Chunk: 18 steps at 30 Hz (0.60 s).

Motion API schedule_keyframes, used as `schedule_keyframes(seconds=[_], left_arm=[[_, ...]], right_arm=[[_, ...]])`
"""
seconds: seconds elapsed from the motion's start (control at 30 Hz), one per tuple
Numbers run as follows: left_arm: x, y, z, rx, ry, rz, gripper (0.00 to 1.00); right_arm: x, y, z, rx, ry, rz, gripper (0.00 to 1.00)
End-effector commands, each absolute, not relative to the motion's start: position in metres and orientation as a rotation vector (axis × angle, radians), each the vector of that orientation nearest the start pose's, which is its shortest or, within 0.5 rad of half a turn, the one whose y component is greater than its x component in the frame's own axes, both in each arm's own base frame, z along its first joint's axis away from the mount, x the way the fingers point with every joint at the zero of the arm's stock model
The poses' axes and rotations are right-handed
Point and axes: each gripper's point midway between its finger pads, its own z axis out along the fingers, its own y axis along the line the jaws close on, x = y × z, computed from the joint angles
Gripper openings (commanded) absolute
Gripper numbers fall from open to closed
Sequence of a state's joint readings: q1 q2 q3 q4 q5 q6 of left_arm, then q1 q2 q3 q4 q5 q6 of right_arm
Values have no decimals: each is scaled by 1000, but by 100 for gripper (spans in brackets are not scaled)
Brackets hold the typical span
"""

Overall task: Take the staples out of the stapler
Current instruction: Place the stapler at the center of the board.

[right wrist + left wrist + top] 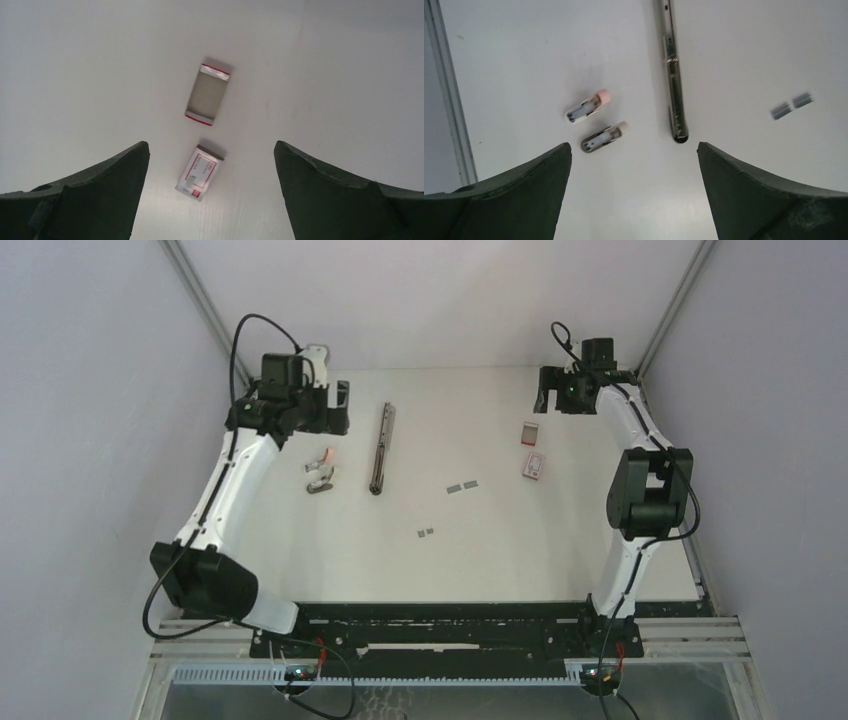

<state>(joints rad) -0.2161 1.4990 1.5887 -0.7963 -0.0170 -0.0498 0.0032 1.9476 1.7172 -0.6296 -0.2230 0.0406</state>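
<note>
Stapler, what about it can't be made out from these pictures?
Top view: stapler too small to show whether its channel is loaded.
Left wrist: its far end is cut off by the top edge.
Right wrist: it is out of frame.
Loose staples: blurred, too small to count.

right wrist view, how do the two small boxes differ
The upper box shows a grey face with red only at its two short ends; the lower box shows a white face with red print. The lower box shows between the fingers of the right pincer; the upper box lies past them. Both are small rectangles with red, flat on the table, apart.
</note>
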Motion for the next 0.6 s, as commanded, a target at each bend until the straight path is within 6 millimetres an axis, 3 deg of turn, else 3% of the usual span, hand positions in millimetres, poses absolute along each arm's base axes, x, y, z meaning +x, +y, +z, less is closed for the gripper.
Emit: schedule_keyframes(seconds=[0.0,0.07,0.2,0.27,0.43,0.57], left_arm=[[370,-56,255,332,2230,-124,100],[356,-46,234,375,2236,-185,100],[332,-43,205,443,2250,-288,100],[326,-46,193,463,2255,-310,100],[316,-49,187,523,2244,-322,100],[309,-54,189,556,2212,-342,100]], right_arm=[[519,34,146,-91,2421,250,95],[526,37,138,-146,2438,287,95],[546,45,114,-223,2493,382,94],[560,50,119,-263,2474,419,94],[576,58,110,-269,2453,490,95],[576,73,103,-238,2440,630,95]])
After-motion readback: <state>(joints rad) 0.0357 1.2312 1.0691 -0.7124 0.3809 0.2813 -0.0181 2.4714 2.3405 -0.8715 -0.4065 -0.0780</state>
